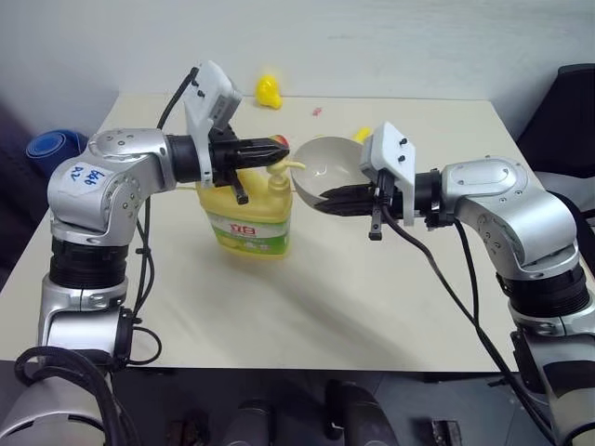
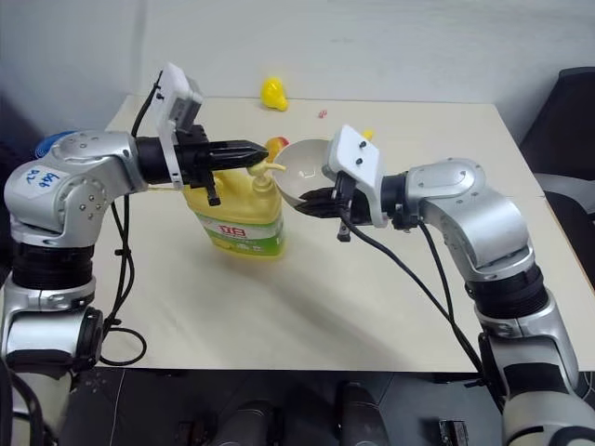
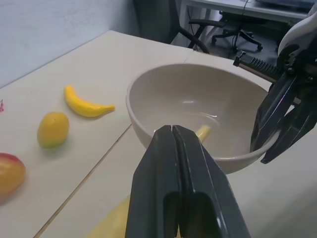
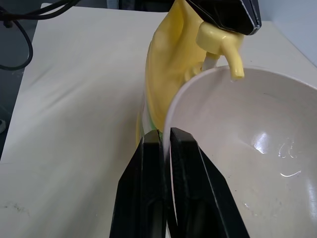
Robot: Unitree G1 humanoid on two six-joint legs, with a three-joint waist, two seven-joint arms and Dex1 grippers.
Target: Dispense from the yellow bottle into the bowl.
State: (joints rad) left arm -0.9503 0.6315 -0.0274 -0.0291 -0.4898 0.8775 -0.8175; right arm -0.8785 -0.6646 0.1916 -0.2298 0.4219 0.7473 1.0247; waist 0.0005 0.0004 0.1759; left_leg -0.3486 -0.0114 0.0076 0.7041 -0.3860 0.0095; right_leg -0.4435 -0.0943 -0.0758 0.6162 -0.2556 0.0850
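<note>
Table [image 1: 372, 307] first: you have one yellow bottle [image 1: 249, 218] standing on it, one bowl [image 1: 327, 169] held up beside its pump, and four toy fruits [image 3: 53, 129] (some half hidden). Left gripper [image 1: 276, 150], fingers shut, presses the pump top; right gripper [image 4: 165, 144] pinches the bowl's rim.

Setting: office or lab room. Evidence: plain beige worktop [image 1: 307, 307] against a bare pale wall [image 1: 372, 37]; black wheeled office chairs [image 3: 233, 29] beside a desk beyond the worktop; dark chair [image 1: 567, 102] at its right edge; toy fruits [image 3: 64, 119] laid out as props.
</note>
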